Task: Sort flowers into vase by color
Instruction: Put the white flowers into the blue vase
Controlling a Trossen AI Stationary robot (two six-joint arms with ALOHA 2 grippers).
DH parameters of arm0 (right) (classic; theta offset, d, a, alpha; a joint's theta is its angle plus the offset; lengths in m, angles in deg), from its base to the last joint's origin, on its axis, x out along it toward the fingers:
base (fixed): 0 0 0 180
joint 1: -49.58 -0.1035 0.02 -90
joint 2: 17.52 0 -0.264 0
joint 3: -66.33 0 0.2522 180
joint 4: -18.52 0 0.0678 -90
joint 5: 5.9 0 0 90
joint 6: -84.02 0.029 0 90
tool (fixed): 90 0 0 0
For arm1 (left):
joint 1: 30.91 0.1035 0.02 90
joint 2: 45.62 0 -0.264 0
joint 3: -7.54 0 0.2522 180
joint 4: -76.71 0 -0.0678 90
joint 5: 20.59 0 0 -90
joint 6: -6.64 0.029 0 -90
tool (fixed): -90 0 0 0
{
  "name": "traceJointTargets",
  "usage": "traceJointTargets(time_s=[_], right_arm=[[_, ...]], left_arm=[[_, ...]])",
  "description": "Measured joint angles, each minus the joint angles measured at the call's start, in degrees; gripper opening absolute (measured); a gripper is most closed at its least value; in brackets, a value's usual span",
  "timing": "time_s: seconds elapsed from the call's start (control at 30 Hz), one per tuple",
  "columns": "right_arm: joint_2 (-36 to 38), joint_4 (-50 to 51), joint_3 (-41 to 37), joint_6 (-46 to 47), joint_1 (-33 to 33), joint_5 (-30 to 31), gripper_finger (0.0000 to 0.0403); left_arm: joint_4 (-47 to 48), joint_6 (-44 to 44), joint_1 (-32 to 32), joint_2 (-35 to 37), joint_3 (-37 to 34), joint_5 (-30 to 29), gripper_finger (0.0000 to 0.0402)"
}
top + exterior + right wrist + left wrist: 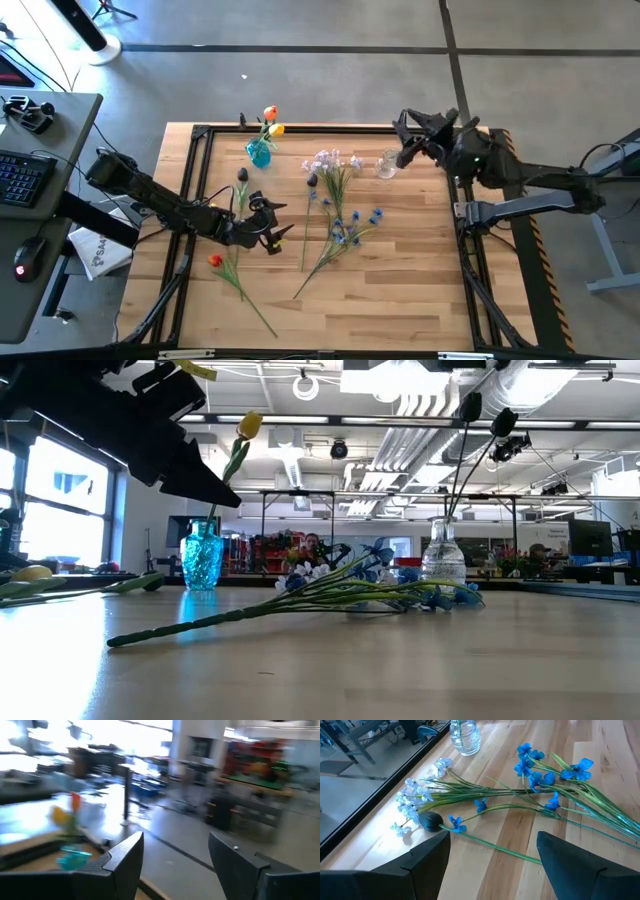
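- Wooden counter (400,290) up front has a red tulip (215,261) lying flat on its long stem, not sorted yet.
- Just beyond it hangs the left gripper (268,222), spread wide with nothing in it. Looks to me like it's holding still while the right arm moves.
- Mid-counter is the big leftover pile: blue flowers (555,770) fanned out, pale pink-white sprays (333,161) at the far end of the same heap, plus a dark bud (430,820). All loose on the wood.
- Further back, the blue vase (260,151) already holds a yellow tulip (249,424) and an orange one (269,113).
- Clear vase (443,558) at the back has thin stems with dark heads (503,422) standing in it, as far as I can tell.
- Right gripper (412,132) is up by the far edge near that clear vase, fingers parted, holding nothing.
- So maybe a third done; red, yellow, blue, pink and dark ones are left.
- No labels or writing I can read anywhere.
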Motion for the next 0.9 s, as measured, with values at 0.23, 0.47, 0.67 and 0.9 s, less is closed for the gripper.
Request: traceJointTargets(time_s=[0.23, 0.47, 0.67, 0.9], right_arm=[[-0.50, -2.51, 0.94, 4.55, -4.57, -24.13, 0.0220], [-8.27, -3.90, -4.20, 12.76, -14.68, -21.37, 0.0220], [-21.06, -4.04, -4.66, 18.02, -20.29, -17.81, 0.0220], [-32.72, -4.17, -4.65, 24.92, -20.68, -17.64, 0.0220]], left_arm=[[0.00, -0.41, 0.00, 0.00, 0.00, -0.03, 0.0284], [-0.06, -1.19, 0.00, 0.00, 0.00, -1.75, 0.0284], [-0.07, -5.37, 0.48, 0.00, 0.27, -0.71, 0.0284], [-0.02, -9.83, 2.46, 0.00, 1.54, 2.23, 0.0284]])
